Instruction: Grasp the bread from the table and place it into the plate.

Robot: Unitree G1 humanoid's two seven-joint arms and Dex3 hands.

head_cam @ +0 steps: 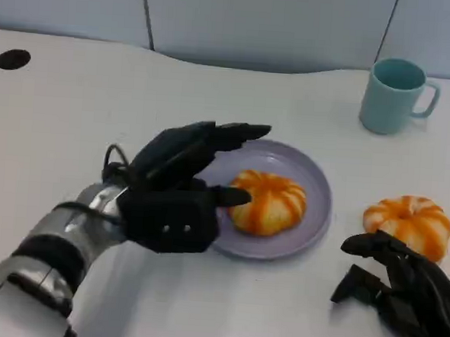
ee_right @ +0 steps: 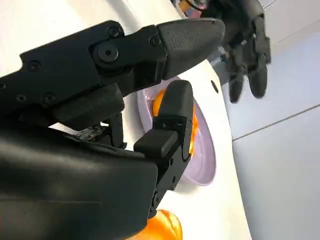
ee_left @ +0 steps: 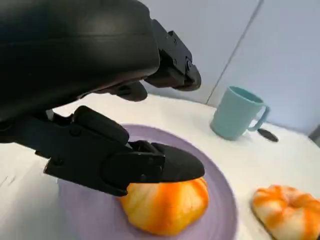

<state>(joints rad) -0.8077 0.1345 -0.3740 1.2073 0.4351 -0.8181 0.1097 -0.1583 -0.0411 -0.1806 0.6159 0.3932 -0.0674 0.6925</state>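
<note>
Nearest to me, the right hand (head_cam: pixel 401 290) sits low over the worktop (head_cam: pixel 75 113), fingers loosely apart and holding nothing, just beside a second orange-striped bun (head_cam: pixel 409 223) that lies on the bare surface. It looks parked there to keep out of the way. Across from it, the left hand (head_cam: pixel 182 189) hovers over the plate's left edge, fingers spread, one fingertip at or just touching the bread (head_cam: pixel 269 202). It has no grip on the bread. That bread already rests on the lilac plate (head_cam: pixel 316 182), so the placing looks done. A teal mug (head_cam: pixel 394 95) stands well apart, further back.
</note>
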